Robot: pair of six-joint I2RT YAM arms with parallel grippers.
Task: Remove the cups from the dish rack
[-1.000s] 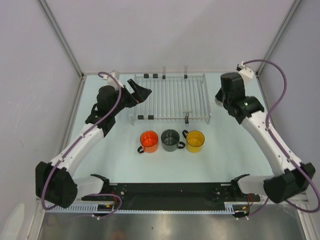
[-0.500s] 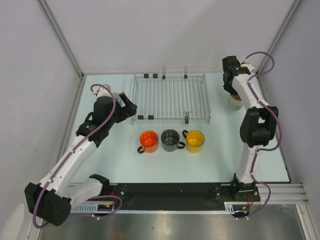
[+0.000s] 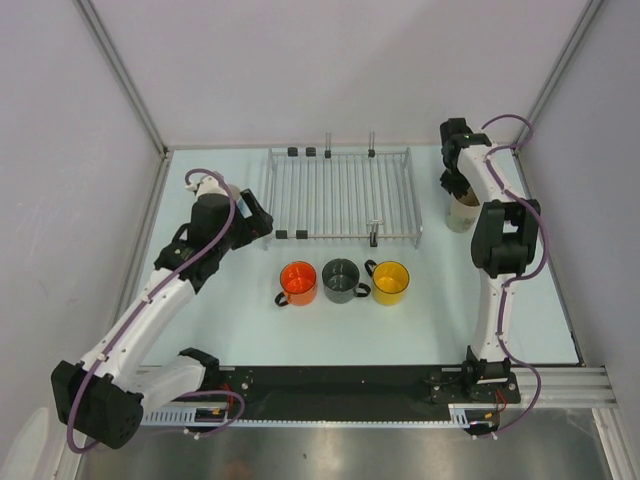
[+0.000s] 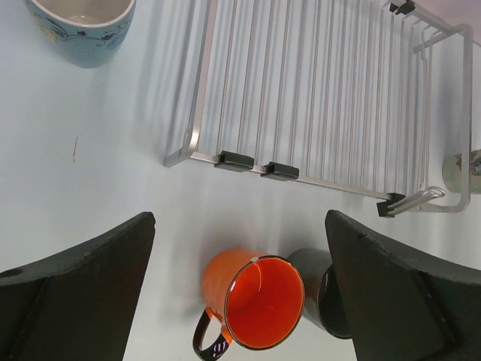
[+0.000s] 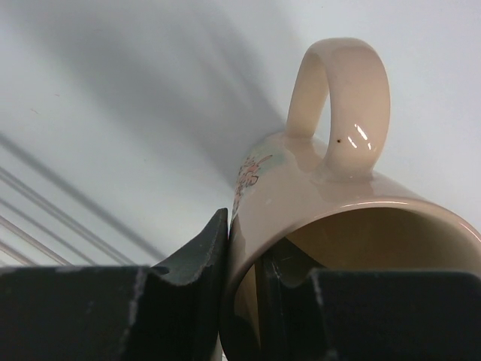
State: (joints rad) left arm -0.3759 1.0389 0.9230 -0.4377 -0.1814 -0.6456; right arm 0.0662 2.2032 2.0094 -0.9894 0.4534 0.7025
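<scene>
Right gripper [image 5: 244, 256] is clamped on the rim of the cream-beige mug [image 5: 331, 195], one finger outside the wall and the other inside the bowl, with the mug's handle on the side away from the fingers. From above, this gripper [image 3: 458, 190] hangs over the mug [image 3: 462, 212], which stands upright just past the right end of the dish rack [image 3: 345, 237], outside its frame; whether the base touches the table [image 3: 250, 320] cannot be told. The right arm is folded steeply up toward the far right corner. In front of the rack, three mugs stand upright in a close row on the table: the orange mug [image 3: 298, 283] on the left, the dark grey mug [image 3: 340, 280] in the middle and the yellow mug [image 3: 390, 283] on the right. Left gripper [image 4: 239, 226] holds nothing, its jaws spread wide, and it sits near the rack's left front corner [image 3: 262, 222]. Its wrist camera looks down on the orange mug [image 4: 255, 297] touching the dark grey mug [image 4: 331, 301], on the rack's bars [image 4: 316, 90], and on the light blue mug [image 4: 83, 26], which stands on the table to the left of the rack.
</scene>
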